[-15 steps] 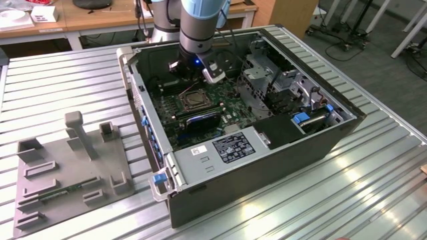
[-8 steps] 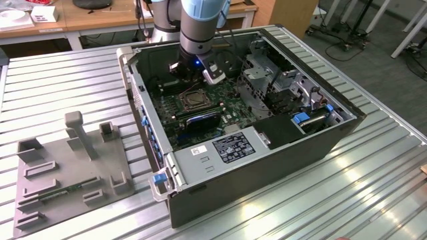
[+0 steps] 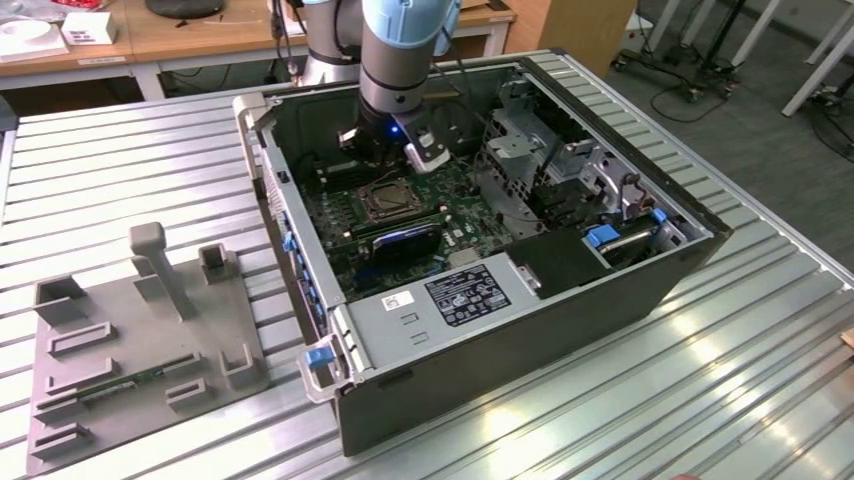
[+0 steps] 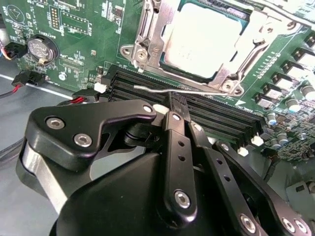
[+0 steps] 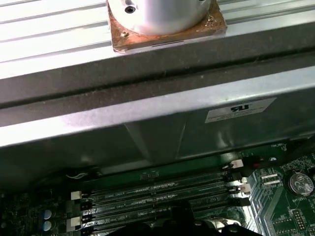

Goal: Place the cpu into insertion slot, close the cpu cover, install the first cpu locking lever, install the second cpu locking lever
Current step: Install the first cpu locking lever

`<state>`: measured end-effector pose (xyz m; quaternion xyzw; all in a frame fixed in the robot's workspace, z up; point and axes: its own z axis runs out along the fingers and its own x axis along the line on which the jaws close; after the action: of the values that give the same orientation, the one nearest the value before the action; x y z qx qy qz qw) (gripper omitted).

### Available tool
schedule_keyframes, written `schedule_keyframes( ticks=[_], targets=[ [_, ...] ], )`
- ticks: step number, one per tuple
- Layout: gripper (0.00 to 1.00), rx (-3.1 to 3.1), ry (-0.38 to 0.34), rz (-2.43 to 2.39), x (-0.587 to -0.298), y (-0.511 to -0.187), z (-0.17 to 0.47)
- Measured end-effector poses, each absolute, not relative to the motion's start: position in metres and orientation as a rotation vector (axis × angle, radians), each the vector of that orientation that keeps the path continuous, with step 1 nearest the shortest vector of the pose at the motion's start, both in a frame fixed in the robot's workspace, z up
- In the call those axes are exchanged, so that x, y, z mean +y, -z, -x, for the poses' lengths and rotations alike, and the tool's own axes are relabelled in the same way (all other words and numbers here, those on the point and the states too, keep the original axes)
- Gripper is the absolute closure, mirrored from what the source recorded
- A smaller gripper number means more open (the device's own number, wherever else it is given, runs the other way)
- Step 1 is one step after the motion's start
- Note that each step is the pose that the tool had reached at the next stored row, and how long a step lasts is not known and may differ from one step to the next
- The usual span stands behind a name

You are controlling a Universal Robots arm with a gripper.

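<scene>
Both gripper fingers press together at the lever in the second wrist view.

Sticker on case, print unreadable

Matt silvery metal on the cpu, shinier steel cpu cover, gripper black, possibly satin plastic.

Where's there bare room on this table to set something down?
The ribbed metal table is bare toward the exterior view's right of the open black computer case, and in the strip between it and the grey slotted fixture tray. Inside the case, around the claw, it is crowded.
</scene>
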<state>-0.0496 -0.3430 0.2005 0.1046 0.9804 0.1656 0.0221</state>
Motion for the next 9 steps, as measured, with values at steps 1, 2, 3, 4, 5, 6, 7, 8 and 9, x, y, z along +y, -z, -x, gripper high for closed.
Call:
schedule_keyframes(
  ticks=[1, 2, 3, 4, 5, 6, 7, 8, 9],
  targets=[
    [0.9, 3.037, -0.513, -0.324, -0.3429, -0.1997, 0.0496],
    [0.9, 3.037, -0.513, -0.324, -0.3429, -0.199, 0.0495],
    [0.9, 3.037, -0.513, -0.324, -0.3429, -0.1985, 0.0495],
    [0.9, 3.037, -0.513, -0.324, -0.3429, -0.1984, 0.0495],
    [0.9, 3.038, -0.511, -0.324, -0.3429, -0.1982, 0.0495],
    [0.9, 3.038, -0.509, -0.324, -0.3429, -0.1981, 0.0495],
    [0.9, 3.038, -0.508, -0.324, -0.3429, -0.1981, 0.0495],
    [0.9, 3.038, -0.508, -0.324, -0.3429, -0.1981, 0.0495],
    [0.9, 3.038, -0.508, -0.324, -0.343, -0.1981, 0.0495]
  ],
)
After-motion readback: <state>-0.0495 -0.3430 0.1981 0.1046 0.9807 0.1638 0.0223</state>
